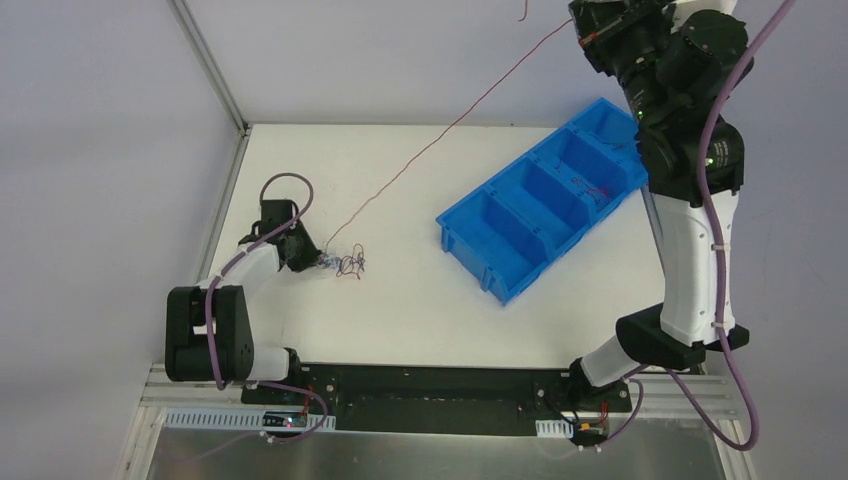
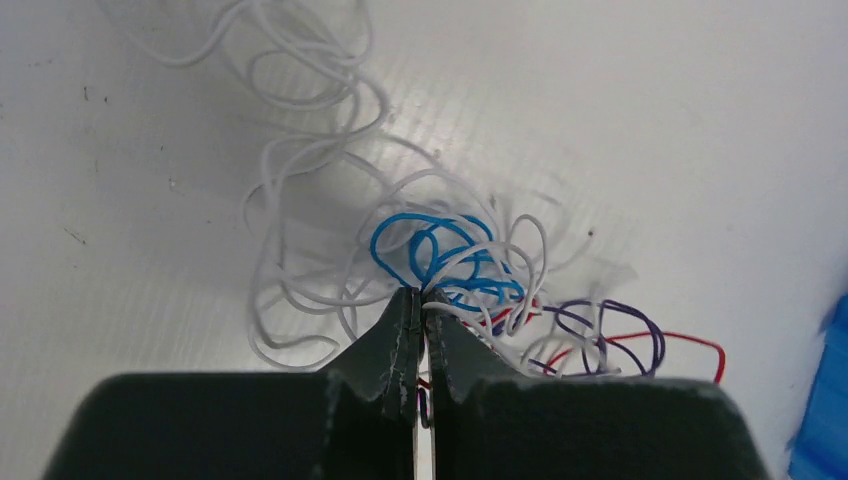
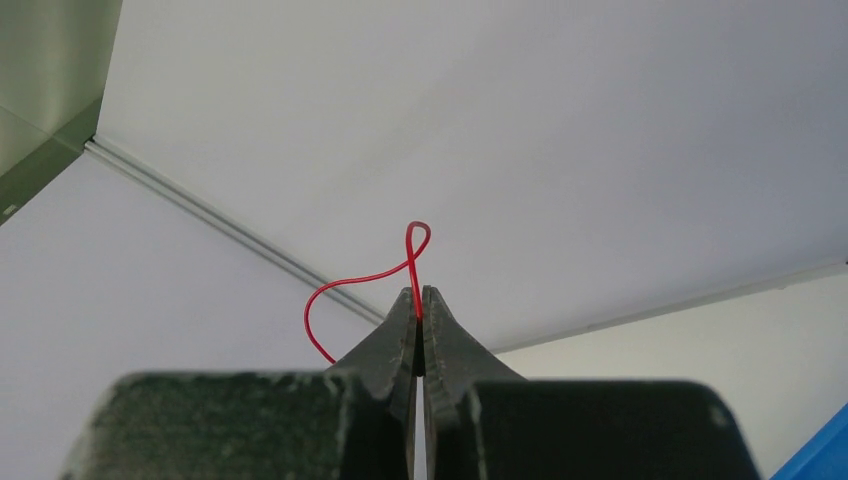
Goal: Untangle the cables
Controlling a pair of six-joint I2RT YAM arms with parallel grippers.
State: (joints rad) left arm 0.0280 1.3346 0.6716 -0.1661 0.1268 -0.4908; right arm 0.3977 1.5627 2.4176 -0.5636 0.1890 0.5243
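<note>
The cables [image 1: 347,264] are a small knot of thin white, blue, purple and red wires lying on the white table [image 1: 400,320] at the left. In the left wrist view, white loops [image 2: 300,170] spread out ahead, blue loops [image 2: 440,250] sit at the fingertips, and purple wire [image 2: 625,330] lies to the right. My left gripper [image 1: 318,260] [image 2: 421,295] is shut on strands of this knot. One red wire [image 1: 450,128] runs taut from the knot up to my right gripper [image 1: 580,25] [image 3: 420,292], which is raised high at the back right and shut on it, with a red loop [image 3: 418,235] sticking out past the tips.
A blue bin [image 1: 500,285] with several compartments lies diagonally on the right half of the table; a thin reddish wire [image 1: 597,192] rests in one far compartment. The bin's edge [image 2: 825,400] shows at the right of the left wrist view. A metal frame post [image 1: 210,65] borders the table's back left.
</note>
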